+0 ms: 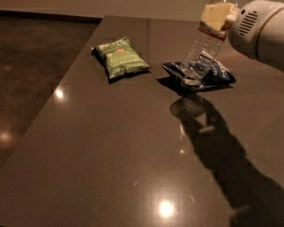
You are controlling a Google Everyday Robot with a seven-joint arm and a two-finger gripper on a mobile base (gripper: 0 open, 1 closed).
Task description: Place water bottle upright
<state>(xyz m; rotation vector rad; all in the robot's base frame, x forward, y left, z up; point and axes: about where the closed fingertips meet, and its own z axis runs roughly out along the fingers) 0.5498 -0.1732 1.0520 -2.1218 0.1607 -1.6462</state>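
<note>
While the bottle (202, 56) hangs tilted at upper right, cap end leaning up and right, base low over the blue bag (223, 73), the gripper (218, 16) is clamped on it at the shoulder, just above the label's red edge. One tan pad (213, 12) lies across the bottle's near face.

Step in hand (judgement): bring the bottle to vertical, set it on its base.
- Base is over, maybe on, the crumpled blue bag, which is poor footing. Shift to bare table (109, 155), lower centre of frame, before lowering. Keep off the green bag (120, 58) at centre-left.
- Turn the wrist until the bottle axis is plumb before contact, else one edge of the base lands first and it tips.
- Grip is high and the ribbed wall will likely flex. Lower slowly, let go only once the base sits flat, then draw straight back so the pad does not drag the neck.

Not resolved:
- Second pad hidden behind the bottle.
- Cap cut by top edge of frame; arm housing (267, 30) cut by right edge.
- Cannot tell whether the base touches the blue bag or hovers over it; the dark shadow below muddies the outline.
- Water level not readable
</note>
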